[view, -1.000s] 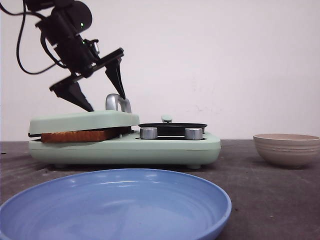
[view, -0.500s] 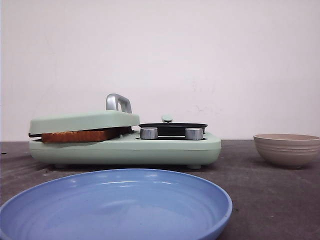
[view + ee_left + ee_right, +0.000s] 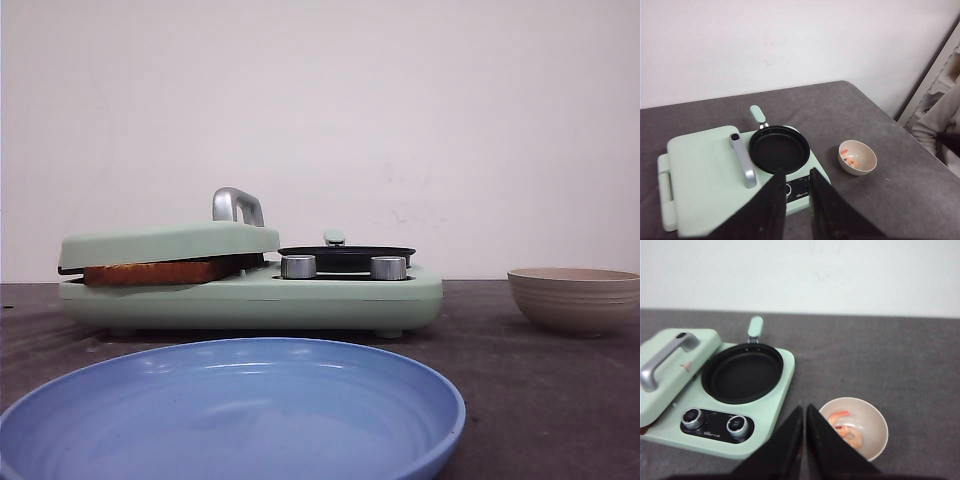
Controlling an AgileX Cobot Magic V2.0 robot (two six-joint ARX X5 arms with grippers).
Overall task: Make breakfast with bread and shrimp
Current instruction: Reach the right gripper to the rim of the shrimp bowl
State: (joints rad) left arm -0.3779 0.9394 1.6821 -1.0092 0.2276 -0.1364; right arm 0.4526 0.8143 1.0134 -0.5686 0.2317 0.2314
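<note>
Left fingers (image 3: 796, 200): narrowly parted, a slim gap between the dark tips, nothing held; hung above the front edge of the cooker.
Right fingers (image 3: 804, 440): tips pressed together, nothing between them; hung above the table between the cooker and the bowl.
Cooker (image 3: 250, 290): pale green, flat on the table (image 3: 540, 380); taken as landmark.
Lid (image 3: 168, 243): lowered over the cooker's left half, silver handle (image 3: 236, 204) on top, propped slightly ajar.
Bread (image 3: 155, 271): lay inside the cooker under the lid, only the orange-brown crust edge showing in the gap.
Pan (image 3: 742, 372): black, round, empty, sat on the cooker's right half behind two silver knobs (image 3: 298, 266).
Bowl (image 3: 854, 427): beige, right of the cooker and well apart, held shrimp (image 3: 847, 430).
Plate (image 3: 230, 415): blue, in front of the cooker, nearest the front camera.
</note>
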